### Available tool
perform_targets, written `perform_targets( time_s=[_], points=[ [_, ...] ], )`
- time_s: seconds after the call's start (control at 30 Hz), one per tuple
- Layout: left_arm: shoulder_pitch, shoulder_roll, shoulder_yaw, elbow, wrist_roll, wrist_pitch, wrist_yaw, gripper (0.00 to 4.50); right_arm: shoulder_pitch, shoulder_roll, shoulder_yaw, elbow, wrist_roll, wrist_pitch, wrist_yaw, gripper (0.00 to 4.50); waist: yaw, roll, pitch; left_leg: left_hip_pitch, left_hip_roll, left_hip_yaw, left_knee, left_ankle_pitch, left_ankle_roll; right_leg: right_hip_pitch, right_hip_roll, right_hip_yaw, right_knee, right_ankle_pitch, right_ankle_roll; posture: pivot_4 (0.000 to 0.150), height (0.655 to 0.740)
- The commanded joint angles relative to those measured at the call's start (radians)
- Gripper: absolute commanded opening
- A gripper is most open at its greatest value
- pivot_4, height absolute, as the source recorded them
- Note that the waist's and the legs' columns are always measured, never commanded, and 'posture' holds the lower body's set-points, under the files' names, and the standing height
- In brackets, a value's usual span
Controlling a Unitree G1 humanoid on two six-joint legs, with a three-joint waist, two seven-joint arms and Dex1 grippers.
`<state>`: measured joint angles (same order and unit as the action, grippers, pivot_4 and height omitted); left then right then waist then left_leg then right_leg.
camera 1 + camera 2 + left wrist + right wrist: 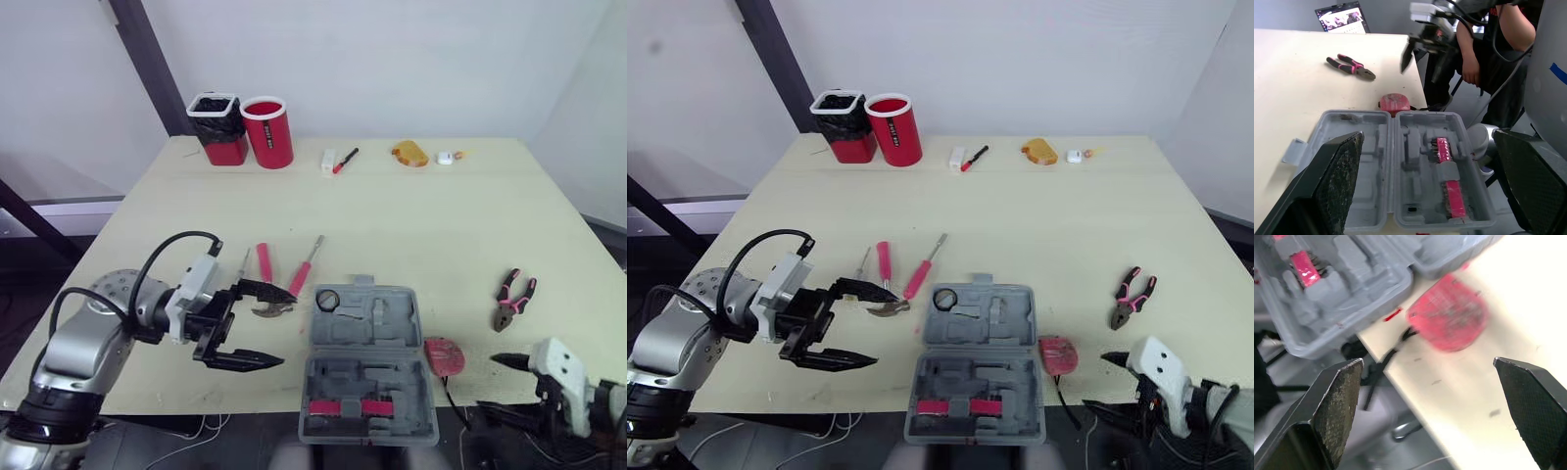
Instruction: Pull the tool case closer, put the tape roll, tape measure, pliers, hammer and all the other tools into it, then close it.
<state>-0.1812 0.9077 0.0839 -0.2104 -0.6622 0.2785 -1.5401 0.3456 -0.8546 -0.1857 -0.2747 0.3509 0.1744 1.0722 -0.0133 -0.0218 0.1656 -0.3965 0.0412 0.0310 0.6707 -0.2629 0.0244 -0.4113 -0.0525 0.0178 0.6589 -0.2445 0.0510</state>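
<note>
The grey tool case [392, 338] lies open at the table's front edge, its near half hanging over the edge. A black tape roll [327, 299] sits in its far half, and a pink bit strip [348, 406] in the near half. A red tape measure [446, 354] lies just right of the case. The pink-handled pliers [513, 300] lie farther right. A red-handled hammer [266, 284] and a red screwdriver [304, 274] lie left of the case. My left gripper [288, 328] is open beside the hammer head, empty. My right gripper [487, 384] is open and empty, near the tape measure [1449, 316].
A red cup [267, 132] and a black-lined red holder [217, 127] stand at the back left. A marker [345, 160], an orange object [410, 154] and a small white item [446, 157] lie along the back edge. A person [1498, 49] sits beyond the table's front edge.
</note>
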Motion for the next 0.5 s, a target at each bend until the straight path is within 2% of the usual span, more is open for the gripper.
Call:
perform_targets(
  time_s=[0.03, 0.27, 0.5],
  points=[
    [0.007, 0.007, 0.033, -0.038, -0.015, -0.004, 0.003, 4.5, -0.095, -0.015, 0.05, 0.117, -0.039, -0.137, 0.094, 4.49, 0.002, 0.0, 0.0, 0.0, 0.0, 0.0, 0.0, 0.0, 0.0, 0.0, 0.0, 0.0, 0.0, 0.0, 0.0, 0.15, 0.7371],
    [0.034, -0.001, 0.051, -0.056, -0.025, 0.002, 0.028, 4.5, -0.362, 0.008, 0.205, 0.367, -0.098, -0.313, 0.256, 4.49, 0.002, 0.0, 0.001, -0.001, 0.0, 0.0, 0.0, 0.0, 0.0, 0.0, 0.0, 0.0, 0.0, 0.004, 0.001, 0.15, 0.7371],
    [0.064, 0.005, 0.077, -0.084, -0.041, 0.014, 0.041, 4.5, -0.504, 0.065, 0.324, 0.527, -0.204, -0.413, 0.27, 4.49, 0.003, 0.0, 0.001, -0.001, 0.0, 0.0, 0.0, 0.0, 0.0, 0.0, 0.0, 0.0, 0.0, 0.004, 0.0, 0.15, 0.7371]
  ],
)
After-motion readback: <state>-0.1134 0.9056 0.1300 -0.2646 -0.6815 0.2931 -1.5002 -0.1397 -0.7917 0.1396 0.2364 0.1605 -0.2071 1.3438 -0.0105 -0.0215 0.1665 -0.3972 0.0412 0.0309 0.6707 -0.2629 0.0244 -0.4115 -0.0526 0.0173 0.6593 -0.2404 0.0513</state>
